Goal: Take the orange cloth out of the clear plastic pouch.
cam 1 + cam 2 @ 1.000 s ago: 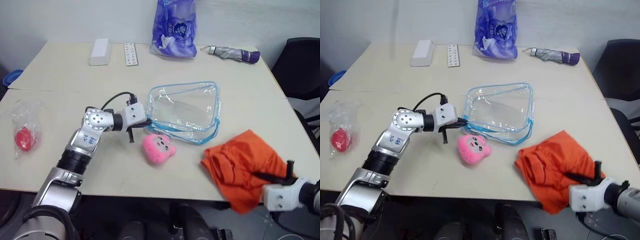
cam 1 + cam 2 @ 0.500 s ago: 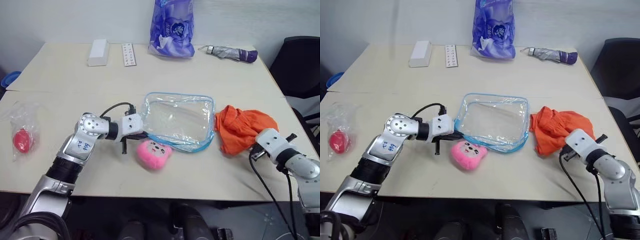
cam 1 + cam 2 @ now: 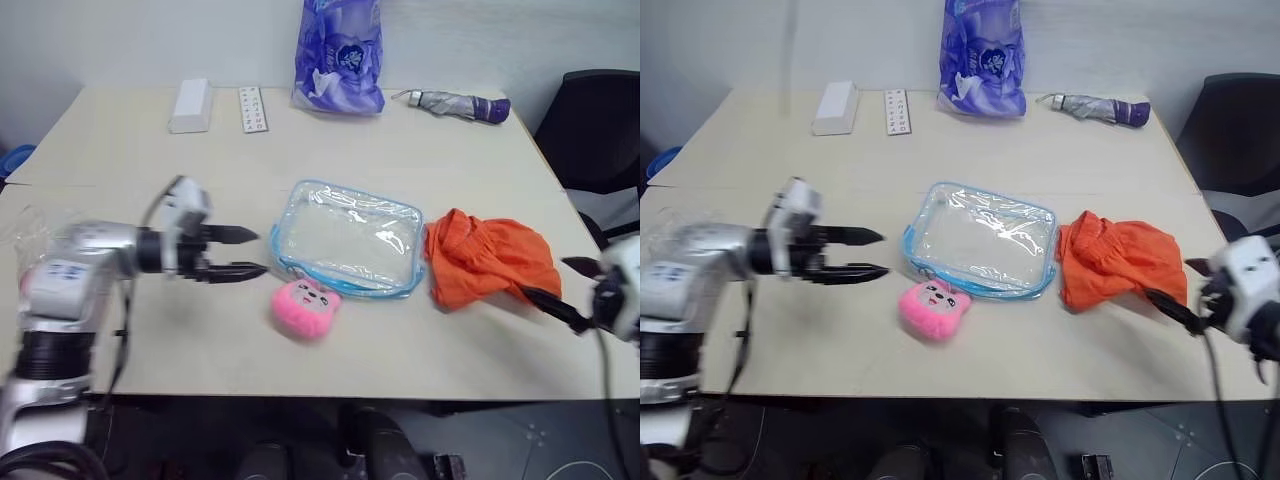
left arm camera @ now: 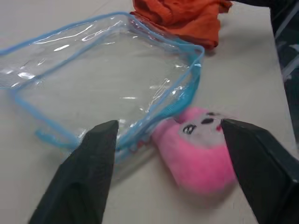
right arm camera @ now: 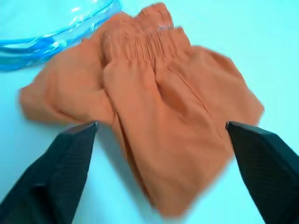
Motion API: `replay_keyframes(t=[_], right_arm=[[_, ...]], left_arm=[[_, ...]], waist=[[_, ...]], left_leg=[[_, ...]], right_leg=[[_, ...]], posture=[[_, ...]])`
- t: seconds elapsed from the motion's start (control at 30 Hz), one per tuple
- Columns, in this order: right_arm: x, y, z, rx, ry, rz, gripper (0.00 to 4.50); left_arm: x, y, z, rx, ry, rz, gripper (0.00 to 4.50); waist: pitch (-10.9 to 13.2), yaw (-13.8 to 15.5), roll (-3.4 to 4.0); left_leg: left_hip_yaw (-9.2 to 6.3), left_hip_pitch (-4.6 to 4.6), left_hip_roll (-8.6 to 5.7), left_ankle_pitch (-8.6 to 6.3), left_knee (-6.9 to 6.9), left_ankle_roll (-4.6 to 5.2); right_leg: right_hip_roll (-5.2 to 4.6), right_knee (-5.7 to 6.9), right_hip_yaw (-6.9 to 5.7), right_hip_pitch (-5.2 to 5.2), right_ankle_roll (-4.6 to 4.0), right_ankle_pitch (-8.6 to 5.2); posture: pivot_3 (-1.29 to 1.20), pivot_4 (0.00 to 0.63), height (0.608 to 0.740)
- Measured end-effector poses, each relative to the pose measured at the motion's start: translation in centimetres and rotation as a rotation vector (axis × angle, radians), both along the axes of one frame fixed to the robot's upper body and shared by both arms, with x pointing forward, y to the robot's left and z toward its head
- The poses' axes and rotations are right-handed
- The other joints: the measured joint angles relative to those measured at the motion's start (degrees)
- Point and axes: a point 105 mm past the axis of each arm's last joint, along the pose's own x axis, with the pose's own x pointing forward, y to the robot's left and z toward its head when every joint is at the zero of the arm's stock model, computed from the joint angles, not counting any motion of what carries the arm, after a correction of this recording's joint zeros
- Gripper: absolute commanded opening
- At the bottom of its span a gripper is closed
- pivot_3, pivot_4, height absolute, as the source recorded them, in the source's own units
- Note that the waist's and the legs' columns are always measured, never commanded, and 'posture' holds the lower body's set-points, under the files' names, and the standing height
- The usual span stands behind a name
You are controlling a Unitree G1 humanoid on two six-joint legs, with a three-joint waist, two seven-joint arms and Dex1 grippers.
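Both grippers have let go and drawn back: our left gripper [image 3: 243, 254] and right gripper [image 3: 1185, 297] stand wide and empty, cloth [image 3: 490, 258] beside the pouch [image 3: 350, 236]; we judge only retreat remains.

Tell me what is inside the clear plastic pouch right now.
Nothing: through the clear plastic pouch only the table shows. The orange cloth lies outside, beside it, and the pink plush toy sits at its near edge.
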Motion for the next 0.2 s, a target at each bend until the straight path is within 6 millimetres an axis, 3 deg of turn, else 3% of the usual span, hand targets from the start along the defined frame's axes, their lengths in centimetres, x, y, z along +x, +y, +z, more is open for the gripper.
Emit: replay_keyframes(t=[0.07, 0.2], right_arm=[[-2.0, -0.6, 0.1, 0.046, 0.051, 0.011, 4.45], [-3.0, -3.0, 2.0, 0.104, -0.007, -0.085, 4.45]], left_arm=[[-1.1, 2.4, -0.4, 0.053, 0.018, 0.029, 3.65], [-2.2, 5.9, -0.7, 0.067, 0.028, 0.101, 3.65]], waist=[[0.0, 0.0, 0.0], [0.0, 0.0, -0.01]], left_leg=[[-0.01, 0.01, 0.0, -0.08, 0.0, 0.08], [0.01, 0.02, 0.0, -0.14, 0.0, 0.12]], right_leg=[[0.01, -0.07, 0.0, 0.04, 0.02, 0.0], [0.0, -0.08, 0.02, 0.03, 0.02, 0.0]], posture=[[0.0, 0.15, 0.74], [0.0, 0.15, 0.74]])
